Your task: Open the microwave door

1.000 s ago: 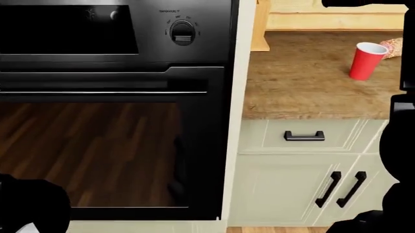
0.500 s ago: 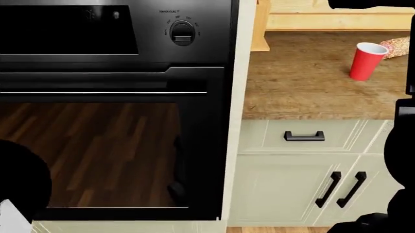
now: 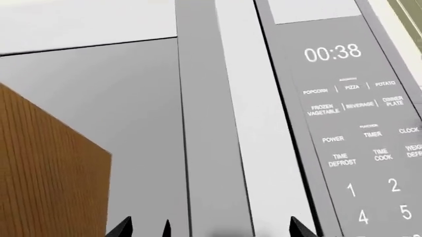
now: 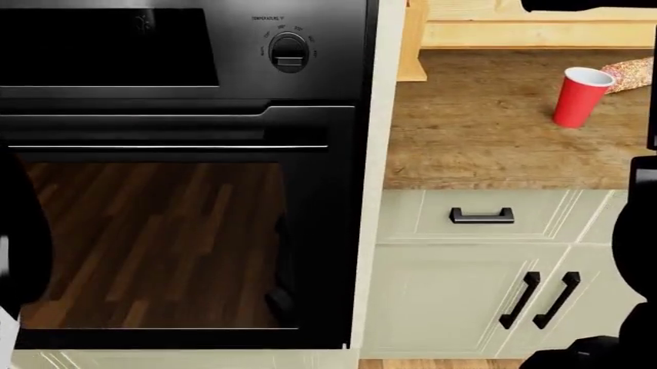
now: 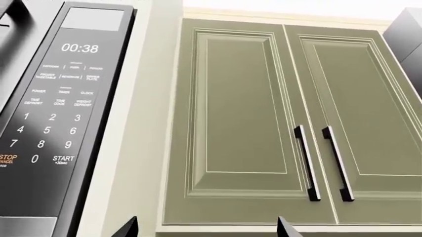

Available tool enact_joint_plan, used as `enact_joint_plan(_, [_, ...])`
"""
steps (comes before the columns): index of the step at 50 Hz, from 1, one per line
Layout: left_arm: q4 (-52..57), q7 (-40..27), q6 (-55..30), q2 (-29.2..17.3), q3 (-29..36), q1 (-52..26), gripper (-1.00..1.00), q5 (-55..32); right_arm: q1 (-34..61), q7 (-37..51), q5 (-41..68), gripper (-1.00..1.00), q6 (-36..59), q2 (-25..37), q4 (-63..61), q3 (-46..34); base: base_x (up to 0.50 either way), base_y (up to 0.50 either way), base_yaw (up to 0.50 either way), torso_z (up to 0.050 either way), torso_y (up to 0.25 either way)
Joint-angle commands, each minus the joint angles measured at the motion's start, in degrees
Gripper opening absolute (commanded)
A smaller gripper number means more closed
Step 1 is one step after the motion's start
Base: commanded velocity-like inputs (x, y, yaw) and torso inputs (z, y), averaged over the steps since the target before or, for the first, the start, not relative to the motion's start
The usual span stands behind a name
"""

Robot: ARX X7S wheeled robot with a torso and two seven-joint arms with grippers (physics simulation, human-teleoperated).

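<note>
Head view: a black oven [image 4: 175, 177] fills the left half, its glass door reflecting wood flooring, a bar handle [image 4: 165, 145] across the top of the door and a dial [image 4: 288, 52] above it. To its right stands a pale green cabinet [image 4: 482, 277] with one drawer pull and two door pulls, topped by a wooden bench [image 4: 482, 131]. A red cup [image 4: 580, 95] stands upright on the bench near the right edge. The microwave [image 3: 218, 123] appears only in the wrist views. In the left wrist view its grey door [image 3: 99, 108] and vertical handle strip [image 3: 204, 123] sit close ahead, with the keypad panel [image 3: 359, 128] reading 00:38 beside them; a wood-grain reflection covers part of the door. The left end effector [image 3: 207, 229] is released, its dark fingertips [image 3: 122, 228] spread either side of the handle strip, contact not discernible. In the right wrist view the right end effector [image 5: 207, 228] is likewise released, facing the green wall-cabinet doors [image 5: 290, 128] beside the microwave panel.
</note>
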Motion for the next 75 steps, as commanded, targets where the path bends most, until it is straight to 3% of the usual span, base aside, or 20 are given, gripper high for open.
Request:
enact_joint_plan(1, [-10.46, 1.92, 6.01, 0.61, 3.08, -2.63, 1.00, 2.71, 0.53, 0.45, 0.47, 1.00, 0.31, 0.36, -0.12, -0.24, 0.00, 0.00, 0.00, 0.000, 0.000])
enact_joint_plan(13, [-17.83, 2.90, 10.18, 1.26, 4.69, -3.04, 1.00, 4.21, 1.21, 0.82, 0.87, 1.00, 0.41, 0.79, 0.22, -0.53, 0.00, 0.00, 0.00, 0.000, 0.000])
enact_joint_plan(28, [-18.82, 3.27, 10.89, 1.61, 5.81, -2.50, 1.00, 4.30, 0.89, 1.26, 1.36, 1.00, 0.05, 1.29, 0.25, -0.29, 0.00, 0.00, 0.00, 0.000, 0.000])
enact_joint_plan(29, [-18.76, 3.14, 10.94, 1.60, 5.73, -2.48, -1.00, 4.30, 0.88, 1.29, 1.40, 1.00, 0.07, 1.31, 0.23, -0.29, 0.00, 0.00, 0.00, 0.000, 0.000])
enact_joint_plan(47, [-14.25, 1.72, 8.68, 1.22, 4.26, -2.13, -1.00, 2.75, 0.61, 1.91, 2.03, 1.00, -0.15, 1.70, 0.20, -0.37, 0.00, 0.00, 0.00, 0.000, 0.000])
enact_joint_plan(63, [2.36, -0.49, -3.63, 1.56, 0.04, -6.38, -1.00, -4.03, 1.36, 2.26, 3.09, 1.00, 0.17, 1.91, 0.05, 0.33, 0.00, 0.00, 0.00, 0.001, 0.001])
enact_joint_plan(75, [17.19, -4.09, -16.93, 1.83, -6.77, -7.46, -1.00, -12.15, 1.40, 2.79, 3.80, 1.00, 0.68, 2.18, -0.72, 0.72, 0.00, 0.00, 0.00, 0.001, 0.004])
